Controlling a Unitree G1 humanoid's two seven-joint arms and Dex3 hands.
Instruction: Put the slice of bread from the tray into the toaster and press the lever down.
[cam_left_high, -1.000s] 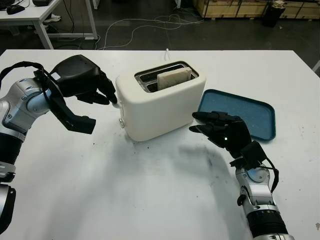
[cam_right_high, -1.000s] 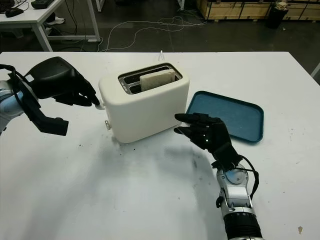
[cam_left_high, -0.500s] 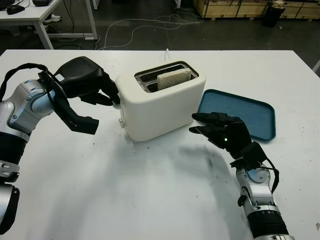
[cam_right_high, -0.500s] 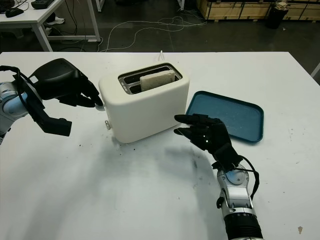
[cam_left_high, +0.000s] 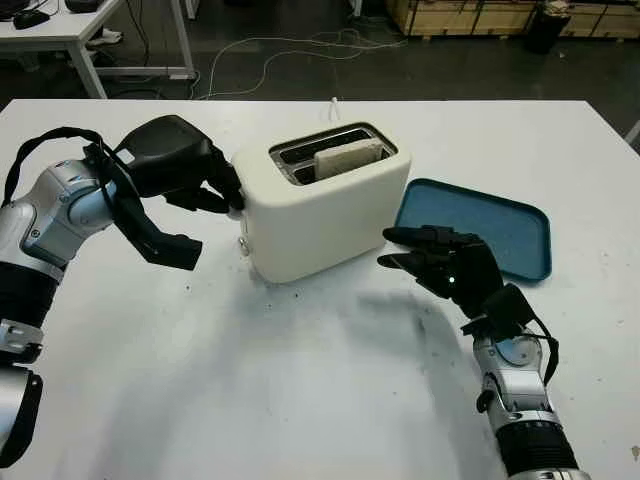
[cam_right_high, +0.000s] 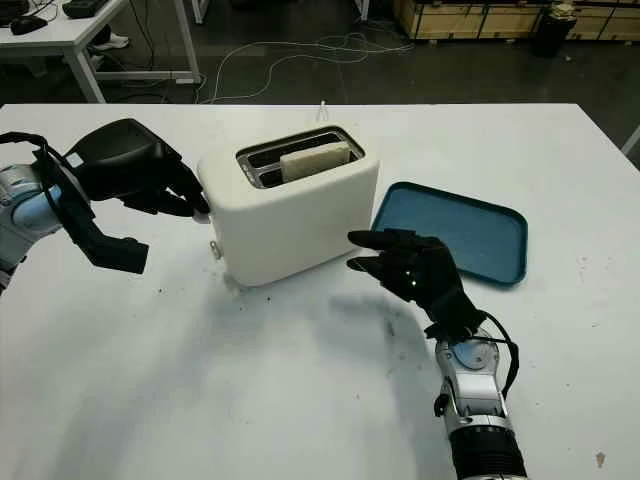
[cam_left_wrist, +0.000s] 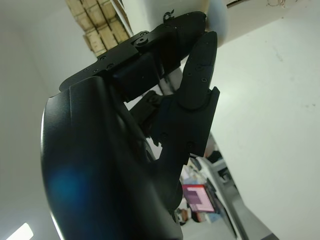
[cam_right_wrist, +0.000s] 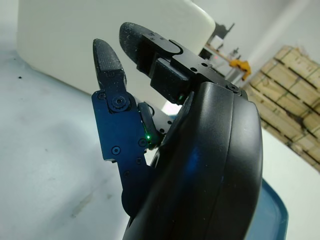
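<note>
At the far left, the left hand (cam_left_high: 185, 170) is held against the left end of the cream toaster (cam_left_high: 325, 205), its fingertips (cam_left_high: 228, 192) curled in at the spot where the lever (cam_left_high: 231, 210) sits. The lever itself is almost wholly hidden behind the fingers, so whether it is actually being touched cannot be told; nothing is gripped.

The toaster is judged to be a rigid, smooth-walled and fairly light appliance that could slide on the white table (cam_left_high: 300, 390) under a sideways push. The lever is best pressed from above, straight down, with the body steadied if needed.

The slice of bread (cam_left_high: 348, 157) stands upright in the nearer slot, its top edge above the rim; it is likely soft, light and crumbly, and needs no further handling.

Just right of the toaster, the right hand (cam_left_high: 440, 262) hovers open above the table, close to the toaster's right wall but apart from it, holding nothing.

Behind it, the blue tray (cam_left_high: 505, 225) lies bare.
</note>
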